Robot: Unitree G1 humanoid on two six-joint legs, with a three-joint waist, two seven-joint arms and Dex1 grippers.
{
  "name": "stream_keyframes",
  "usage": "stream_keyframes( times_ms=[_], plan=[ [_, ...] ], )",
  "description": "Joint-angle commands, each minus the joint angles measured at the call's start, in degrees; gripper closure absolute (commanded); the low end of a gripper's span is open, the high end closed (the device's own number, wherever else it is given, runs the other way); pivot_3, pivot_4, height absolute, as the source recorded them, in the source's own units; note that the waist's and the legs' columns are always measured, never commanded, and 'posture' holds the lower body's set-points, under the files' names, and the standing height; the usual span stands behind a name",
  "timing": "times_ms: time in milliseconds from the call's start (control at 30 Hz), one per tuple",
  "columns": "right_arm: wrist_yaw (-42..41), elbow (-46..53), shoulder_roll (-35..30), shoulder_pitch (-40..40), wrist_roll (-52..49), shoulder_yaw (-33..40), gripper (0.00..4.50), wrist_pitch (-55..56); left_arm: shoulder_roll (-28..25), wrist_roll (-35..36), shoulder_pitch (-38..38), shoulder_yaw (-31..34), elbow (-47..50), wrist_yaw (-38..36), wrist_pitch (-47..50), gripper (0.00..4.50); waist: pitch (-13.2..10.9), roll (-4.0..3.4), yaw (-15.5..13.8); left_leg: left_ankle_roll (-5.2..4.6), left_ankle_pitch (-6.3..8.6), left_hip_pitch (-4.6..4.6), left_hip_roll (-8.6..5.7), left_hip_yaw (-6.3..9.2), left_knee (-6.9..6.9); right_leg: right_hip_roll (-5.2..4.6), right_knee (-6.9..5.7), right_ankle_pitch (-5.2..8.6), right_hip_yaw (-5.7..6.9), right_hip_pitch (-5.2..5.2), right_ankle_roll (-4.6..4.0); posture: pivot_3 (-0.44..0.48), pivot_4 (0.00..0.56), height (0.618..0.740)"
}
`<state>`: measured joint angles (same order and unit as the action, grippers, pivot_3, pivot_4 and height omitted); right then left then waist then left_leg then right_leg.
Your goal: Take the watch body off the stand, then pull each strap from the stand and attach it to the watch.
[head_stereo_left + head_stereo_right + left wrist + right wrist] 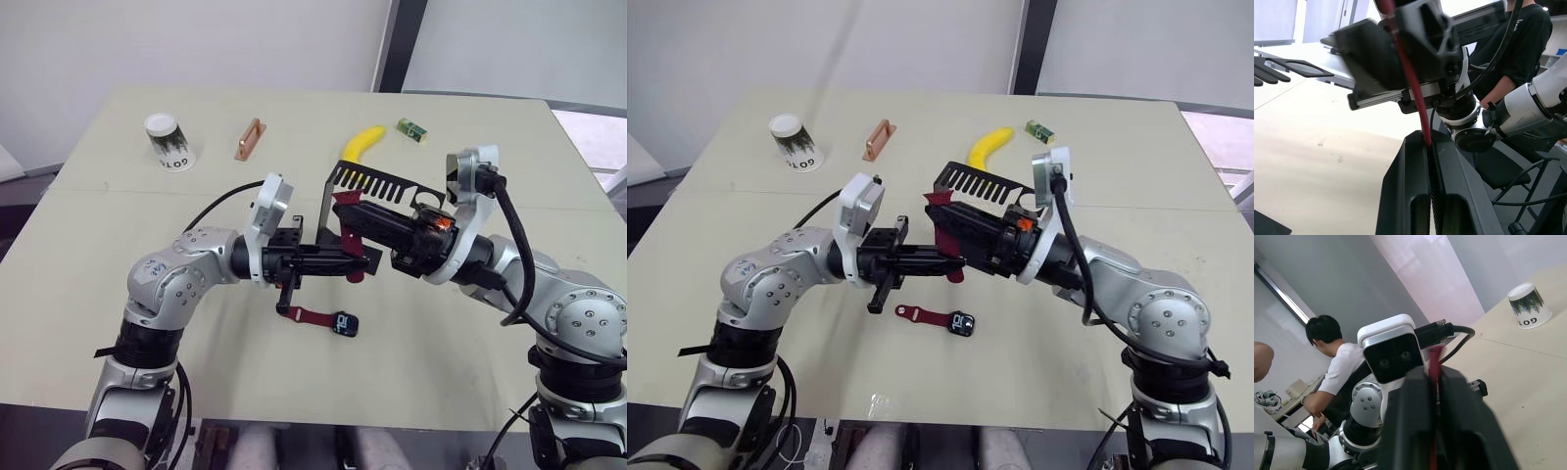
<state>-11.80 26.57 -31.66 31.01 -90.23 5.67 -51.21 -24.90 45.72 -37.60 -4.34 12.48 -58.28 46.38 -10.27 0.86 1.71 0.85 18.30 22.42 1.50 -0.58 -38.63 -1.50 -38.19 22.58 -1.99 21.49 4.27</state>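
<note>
A maroon strap (1416,78) is stretched in the air between my two grippers, just in front of the stand (377,182). My left gripper (366,262) is shut on its lower end. My right gripper (345,215) reaches in from the right and is shut on the upper part of the strap (1434,360). The black stand has its comb-slotted arm behind the right gripper, which partly hides the ring end. The watch body (344,323) lies flat on the table below the left gripper, with another maroon strap (311,315) joined to its left side.
At the far side of the table are an upturned paper cup (169,141), a copper-coloured bar (250,138), a banana (362,143) and a small green block (412,129). A person (1327,360) is seen beyond the table in the wrist views.
</note>
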Motion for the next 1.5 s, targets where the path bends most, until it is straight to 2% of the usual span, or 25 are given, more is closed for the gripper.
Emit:
stream_keyframes(
  times_ms=[33, 400, 533, 633, 733, 867, 967, 1033, 1133, 1300, 1500],
  plan=[
    [-0.1, 2.0, 0.2, 0.4, -1.1, 0.8, 4.48, 1.3, 0.3, 1.4, -0.8, 1.3, 1.1, 0.1, -0.2, 4.50, 0.0, 0.00, 0.0, 0.00, 0.00, 0.00, 0.00, 0.00, 0.00, 0.00, 0.00, 0.00, 0.00, 0.00, 0.00, 0.000, 0.150, 0.740],
    [-0.5, 2.6, 0.4, 0.4, -1.1, 0.9, 4.48, 1.5, -0.5, 1.5, -1.6, 0.7, 0.1, 1.3, 2.8, 4.50, 0.0, 0.00, 0.0, 0.00, 0.00, 0.00, 0.00, 0.00, 0.03, 0.00, 0.06, 0.00, 0.00, 0.00, 0.00, 0.000, 0.150, 0.740],
    [-2.0, 4.0, -1.5, -0.7, 0.3, 1.5, 4.50, 0.8, -3.0, 0.4, -1.4, 0.3, 0.9, -0.6, 2.7, 3.16, 0.0, 0.00, 0.0, 0.00, 0.00, 0.00, 0.00, 0.00, 0.07, 0.00, 0.08, 0.00, 0.00, 0.00, 0.00, 0.000, 0.150, 0.740],
    [-6.9, 7.5, -7.2, -4.5, 3.0, 3.6, 4.50, -0.4, -8.5, -5.4, 1.7, -2.7, 3.3, -4.7, -2.8, 1.68, 0.0, -0.01, 0.0, 0.02, -0.01, -0.01, -0.01, 0.00, 0.24, 0.00, 0.20, 0.00, 0.00, 0.00, 0.00, 0.000, 0.150, 0.740],
    [-12.5, 10.4, -12.9, -9.4, 5.9, 6.0, 4.50, -0.3, -11.6, -9.7, 4.5, -5.4, 4.2, -7.1, -7.6, 0.18, 0.0, -0.01, -0.2, 0.02, -0.01, -0.01, -0.01, 0.00, 0.44, 0.00, 0.22, 0.00, 0.00, -0.01, 0.00, 0.000, 0.150, 0.740],
    [-21.4, 14.3, -20.2, -17.3, 13.0, 8.7, 4.50, 1.0, -12.0, -16.5, 6.7, -9.5, 3.1, -6.5, -13.3, 0.08, 0.0, -0.01, -0.5, -0.01, 0.00, 0.04, -0.03, 0.01, 0.52, -0.02, 0.36, 0.00, 0.00, -0.04, 0.00, 0.000, 0.150, 0.740],
    [-29.8, 17.1, -25.4, -27.6, 20.7, 12.0, 4.50, 2.4, -10.1, -25.8, 7.2, -15.6, -1.0, -4.5, -20.6, 0.08, 0.0, 0.01, -0.9, -0.03, 0.01, 0.05, -0.05, 0.02, 0.46, -0.01, 0.46, 0.00, 0.00, -0.06, 0.00, 0.000, 0.150, 0.740],
    [-34.0, 18.4, -27.3, -32.8, 25.6, 13.1, 4.50, 4.4, -8.8, -29.4, 7.3, -17.9, -3.3, -3.9, -23.8, 0.08, 0.0, -0.01, -1.5, -0.07, -0.03, -0.05, -0.07, 0.00, 0.45, 0.01, 0.45, 0.00, -0.04, -0.11, 0.00, 0.000, 0.150, 0.740],
    [-37.1, 19.1, -27.7, -38.1, 31.0, 13.7, 4.50, 7.5, -6.0, -34.6, 6.8, -20.6, -7.7, -2.2, -28.6, 0.08, 0.0, -0.01, -1.6, -0.07, -0.04, -0.05, -0.07, -0.01, 0.43, 0.04, 0.43, 0.00, -0.06, -0.10, 0.00, 0.000, 0.150, 0.740],
    [-39.9, 19.5, -26.8, -43.0, 37.1, 13.5, 4.50, 11.5, -2.1, -38.6, 6.6, -22.1, -10.2, -0.4, -30.8, 0.08, 0.0, 0.00, -1.7, -0.05, -0.06, -0.07, -0.08, -0.03, 0.39, 0.04, 0.37, 0.00, -0.06, -0.09, 0.00, 0.000, 0.150, 0.740],
    [-40.5, 19.6, -25.8, -44.8, 40.0, 12.5, 4.50, 13.3, 0.4, -41.3, 7.0, -22.6, -11.2, 0.8, -30.9, 0.08, 0.0, 0.00, -1.7, -0.03, -0.07, -0.07, -0.08, -0.03, 0.35, 0.04, 0.31, 0.00, -0.06, -0.10, 0.00, 0.000, 0.150, 0.740]
  ],
)
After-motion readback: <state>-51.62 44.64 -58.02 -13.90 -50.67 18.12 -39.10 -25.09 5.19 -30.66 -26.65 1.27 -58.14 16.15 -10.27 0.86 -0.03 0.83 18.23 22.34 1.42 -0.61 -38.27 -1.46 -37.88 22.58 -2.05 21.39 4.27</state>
